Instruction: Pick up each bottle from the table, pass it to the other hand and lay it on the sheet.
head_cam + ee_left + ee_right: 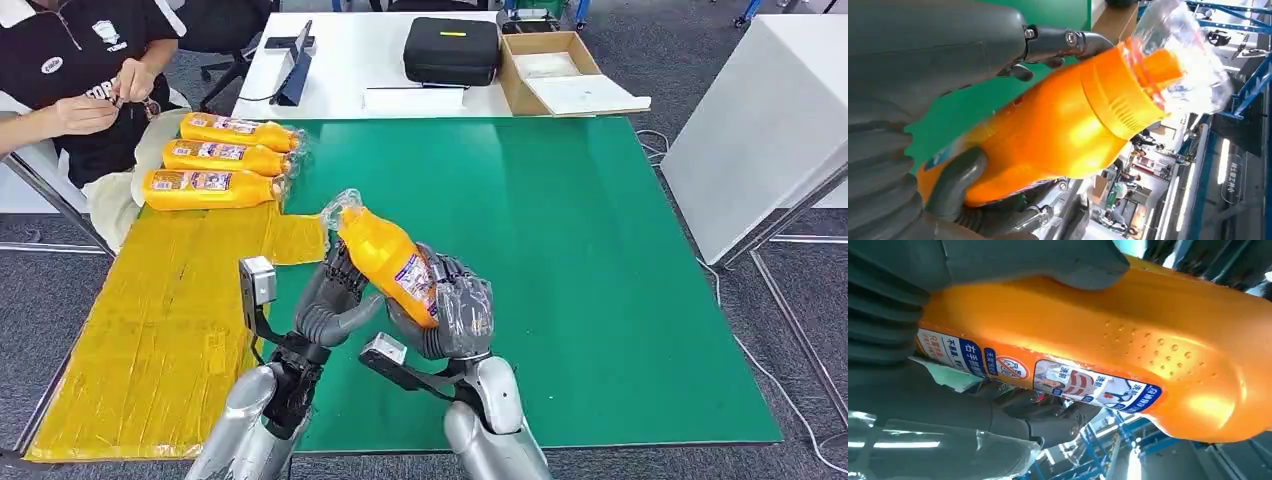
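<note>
Nearest, the right robot hand clamps one orange bottle (388,260) above the green surface (600,300): left robot hand (335,300) at its left side, right robot hand (455,310) around its base. Open green lies right. Far left, three bottles (215,160) lie on the yellow sheet (150,330). Beyond, a cardboard box (520,75) holds paper.

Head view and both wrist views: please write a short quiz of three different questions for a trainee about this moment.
1. True or false: the orange bottle lies flat on the green mat.
2. How many bottles lie on the yellow sheet?
3. Which holds the raised bottle? A. the left hand alone; B. the right hand alone; C. both hands.

Key:
1. False; it is lifted and tilted above the mat.
2. Three, side by side at the far end.
3. B; the left hand is still open beside it.
</note>
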Available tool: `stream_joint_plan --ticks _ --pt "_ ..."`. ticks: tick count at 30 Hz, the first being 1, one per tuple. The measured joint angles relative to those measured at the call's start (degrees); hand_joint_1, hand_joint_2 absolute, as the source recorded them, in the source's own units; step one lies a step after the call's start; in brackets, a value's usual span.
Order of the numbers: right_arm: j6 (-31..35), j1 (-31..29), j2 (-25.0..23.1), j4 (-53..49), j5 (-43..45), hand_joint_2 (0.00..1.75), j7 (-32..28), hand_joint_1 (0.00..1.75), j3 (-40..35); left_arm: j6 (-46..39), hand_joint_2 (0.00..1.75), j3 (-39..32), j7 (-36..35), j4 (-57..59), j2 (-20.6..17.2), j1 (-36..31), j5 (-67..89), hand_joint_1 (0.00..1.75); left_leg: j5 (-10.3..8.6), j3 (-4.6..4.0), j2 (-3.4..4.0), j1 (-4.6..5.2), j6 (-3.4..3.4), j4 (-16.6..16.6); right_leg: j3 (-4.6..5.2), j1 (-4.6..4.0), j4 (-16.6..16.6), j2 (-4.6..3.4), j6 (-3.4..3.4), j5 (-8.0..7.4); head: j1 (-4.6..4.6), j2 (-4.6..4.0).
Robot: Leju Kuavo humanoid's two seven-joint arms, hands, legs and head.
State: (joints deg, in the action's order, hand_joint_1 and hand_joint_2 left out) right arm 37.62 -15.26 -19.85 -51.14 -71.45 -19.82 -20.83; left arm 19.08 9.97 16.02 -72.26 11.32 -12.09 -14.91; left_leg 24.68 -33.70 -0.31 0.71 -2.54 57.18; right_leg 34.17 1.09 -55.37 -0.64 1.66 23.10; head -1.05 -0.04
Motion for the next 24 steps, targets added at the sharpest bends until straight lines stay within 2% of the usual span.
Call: stream_joint_plan --ticks 10,24 --pt "0.0 -1.4 0.3 0.1 1.8 1.75 0.0 1.75 -5.2 -0.9 1.75 1.1 -0.5 0.7 0.0 -1.3 -1.8 0.0 0.0 0.0 0.01 0.0 0.0 0.0 0.0 0.0 0.0 0.0 0.0 0.0 0.0 0.0" --pt "0.0 -2.4 0.4 1.1 4.9 1.75 -0.7 1.75 -8.4 -1.8 1.75 1.0 -0.1 2.4 0.0 -2.3 -4.2 0.0 0.0 0.0 -0.01 0.0 0.0 0.0 0.0 0.0 0.0 0.0 0.0 0.0 0.0 0.0"
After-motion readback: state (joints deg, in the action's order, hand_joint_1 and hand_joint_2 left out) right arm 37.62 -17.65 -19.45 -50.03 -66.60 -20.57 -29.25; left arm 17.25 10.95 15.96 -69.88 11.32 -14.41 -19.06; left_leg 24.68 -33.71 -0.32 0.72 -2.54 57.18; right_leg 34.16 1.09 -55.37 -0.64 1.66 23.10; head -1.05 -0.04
